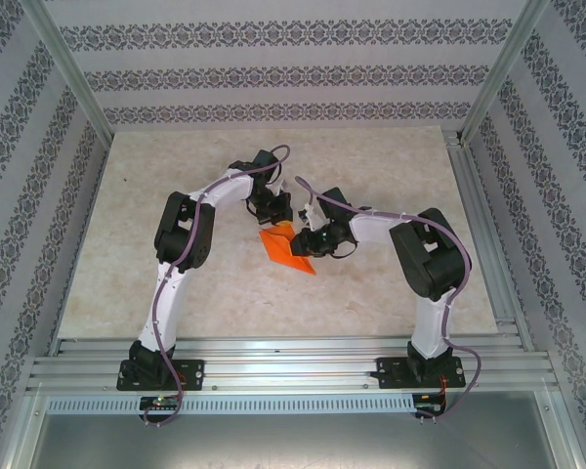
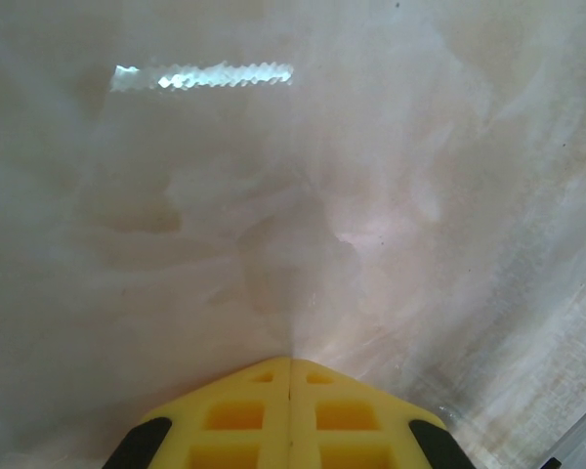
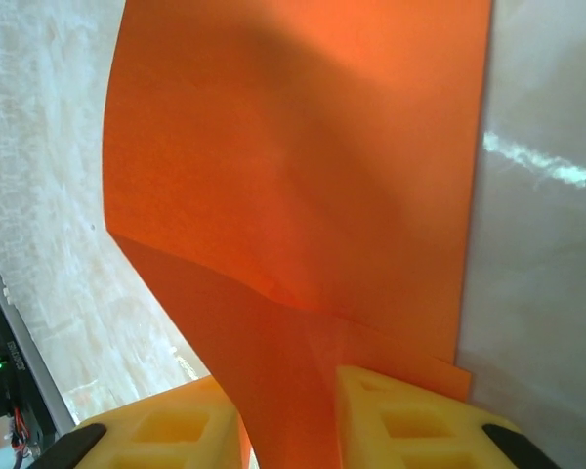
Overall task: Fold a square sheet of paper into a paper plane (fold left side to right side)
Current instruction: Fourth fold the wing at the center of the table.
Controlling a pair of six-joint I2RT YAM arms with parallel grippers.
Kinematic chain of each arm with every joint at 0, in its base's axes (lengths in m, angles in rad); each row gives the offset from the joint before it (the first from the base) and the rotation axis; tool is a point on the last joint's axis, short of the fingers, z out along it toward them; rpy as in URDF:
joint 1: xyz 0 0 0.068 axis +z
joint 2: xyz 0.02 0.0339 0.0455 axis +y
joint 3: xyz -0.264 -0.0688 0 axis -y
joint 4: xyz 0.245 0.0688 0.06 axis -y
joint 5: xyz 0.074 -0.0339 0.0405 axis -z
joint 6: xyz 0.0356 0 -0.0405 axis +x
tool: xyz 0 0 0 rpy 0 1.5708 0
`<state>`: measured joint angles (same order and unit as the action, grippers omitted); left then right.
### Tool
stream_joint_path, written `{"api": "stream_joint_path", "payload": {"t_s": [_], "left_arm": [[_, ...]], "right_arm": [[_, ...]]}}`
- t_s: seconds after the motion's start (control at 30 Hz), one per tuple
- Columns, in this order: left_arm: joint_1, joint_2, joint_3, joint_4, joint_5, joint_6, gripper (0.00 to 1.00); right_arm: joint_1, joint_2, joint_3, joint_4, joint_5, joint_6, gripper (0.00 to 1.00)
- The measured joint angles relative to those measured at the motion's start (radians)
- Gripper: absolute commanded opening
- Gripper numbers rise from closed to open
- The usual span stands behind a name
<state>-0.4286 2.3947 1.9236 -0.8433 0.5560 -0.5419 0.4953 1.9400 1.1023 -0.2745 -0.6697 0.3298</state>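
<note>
The left gripper point(image 2: 290, 363) points down at a pale, marbled beige tabletop point(image 2: 391, 195). Its two yellow fingers point(image 2: 236, 415) are pressed together along a thin seam with most likely the orange paper between them. A bright, jagged streak of reflected light point(image 2: 203, 75) lies at upper left.

The top view looks steeply down from behind the arm bases point(image 1: 156, 371) at six o'clock. Both wrist views skim the table point(image 1: 208, 291) close up. The right one shares the square sheet of paper point(image 1: 285, 252) with it.
</note>
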Motion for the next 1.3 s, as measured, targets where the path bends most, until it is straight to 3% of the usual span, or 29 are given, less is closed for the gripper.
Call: {"api": "stream_joint_path", "payload": {"t_s": [0.1,0.37,1.3], "left_arm": [[0.0,0.0,0.0,0.0,-0.001,0.0,0.0],[-0.002,0.0,0.0,-0.001,-0.006,0.005,0.0],[-0.008,0.0,0.008,-0.014,-0.036,0.019,0.0]], "right_arm": [[0.0,-0.006,0.012,-0.008,0.003,-0.007,0.28],[0.0,-0.01,0.024,-0.023,0.006,-0.018,0.11],[-0.053,0.021,-0.013,0.005,-0.035,-0.018,0.09]]}}
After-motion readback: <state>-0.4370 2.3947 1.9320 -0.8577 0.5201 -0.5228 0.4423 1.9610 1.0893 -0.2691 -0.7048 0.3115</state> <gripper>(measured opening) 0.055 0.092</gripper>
